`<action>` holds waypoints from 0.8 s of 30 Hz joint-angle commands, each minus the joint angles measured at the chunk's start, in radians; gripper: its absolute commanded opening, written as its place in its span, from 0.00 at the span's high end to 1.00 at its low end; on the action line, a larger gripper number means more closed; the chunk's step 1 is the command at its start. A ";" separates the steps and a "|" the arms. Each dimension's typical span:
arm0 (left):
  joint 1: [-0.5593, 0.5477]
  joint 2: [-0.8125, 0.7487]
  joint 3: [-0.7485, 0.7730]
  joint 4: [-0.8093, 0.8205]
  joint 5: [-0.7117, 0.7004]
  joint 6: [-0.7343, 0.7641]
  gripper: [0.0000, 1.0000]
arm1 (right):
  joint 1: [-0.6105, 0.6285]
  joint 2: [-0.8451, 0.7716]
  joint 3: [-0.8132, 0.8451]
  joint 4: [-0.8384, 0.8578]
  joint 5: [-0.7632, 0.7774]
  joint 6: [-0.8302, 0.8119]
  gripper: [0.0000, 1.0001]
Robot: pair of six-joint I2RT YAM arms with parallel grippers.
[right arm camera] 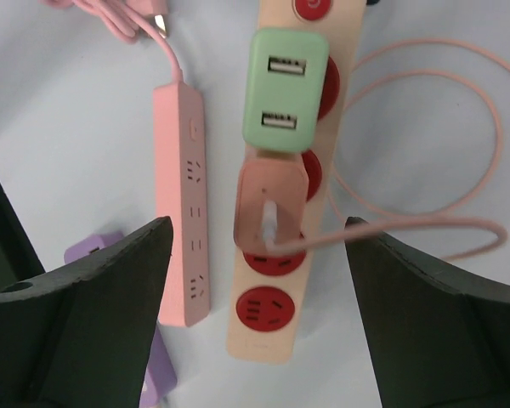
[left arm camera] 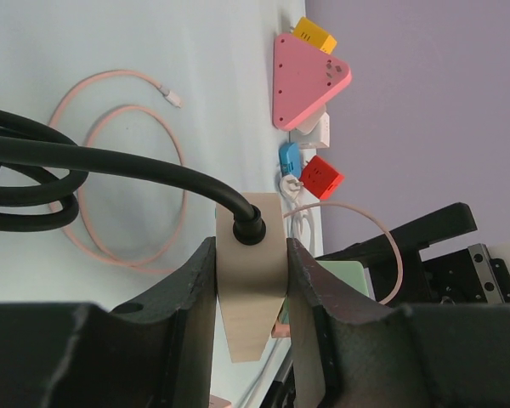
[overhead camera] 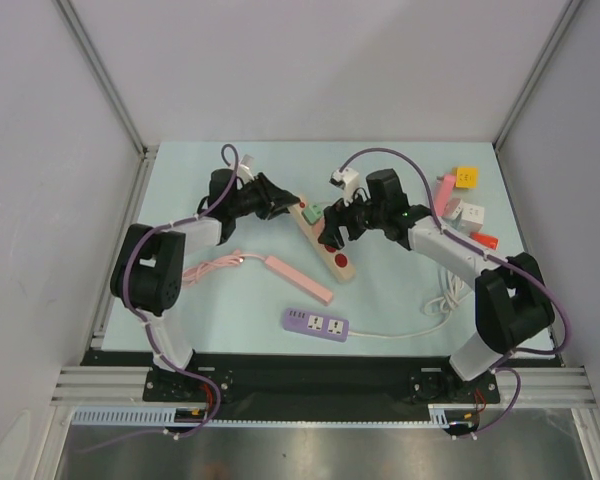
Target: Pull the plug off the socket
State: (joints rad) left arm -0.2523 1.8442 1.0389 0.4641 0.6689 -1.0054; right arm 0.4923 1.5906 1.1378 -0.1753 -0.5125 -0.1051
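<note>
Seen from above, a long beige power strip with red sockets [overhead camera: 338, 262] is being held up above the middle of the pale blue tabletop [overhead camera: 230, 310]. The left pincer [overhead camera: 277, 203] is sitting at the far end of the beige power strip. The right pincer [overhead camera: 338, 228] is hanging over its middle. A flat pink power strip [overhead camera: 298, 278] is lying just beside the beige power strip, on the side nearer the arms. A small purple power strip [overhead camera: 316, 323] is lying nearer the arms than that.

In the left wrist view, the left pincer is squeezing tight on the end of the beige power strip, with one black finger [left arm camera: 195, 289] pressing on each side. A thick black cable [left arm camera: 110, 161] is going into that end. A pink three-cornered block [left arm camera: 306, 81] and a little red cube [left arm camera: 320, 177] are lying well beyond the beige power strip, by the wall.

In the right wrist view, the right pincer is standing wide apart above the beige power strip and is holding nothing. A soft pink plug [right arm camera: 270, 200] with a thin pink cord [right arm camera: 425, 225] is sitting pushed into a red socket of the beige power strip, between the two fingers. A light green charger block with two slots [right arm camera: 285, 89] is sitting on the beige power strip just beside the pink plug.
</note>
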 commanded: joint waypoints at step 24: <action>-0.056 -0.137 0.036 -0.014 0.011 0.040 0.52 | 0.037 0.081 0.158 -0.013 0.037 0.018 1.00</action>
State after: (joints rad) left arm -0.2726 1.7836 1.0088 0.4316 0.6315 -1.0027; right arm 0.5308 1.7092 1.2636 -0.2024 -0.4587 -0.0639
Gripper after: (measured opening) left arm 0.431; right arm 0.360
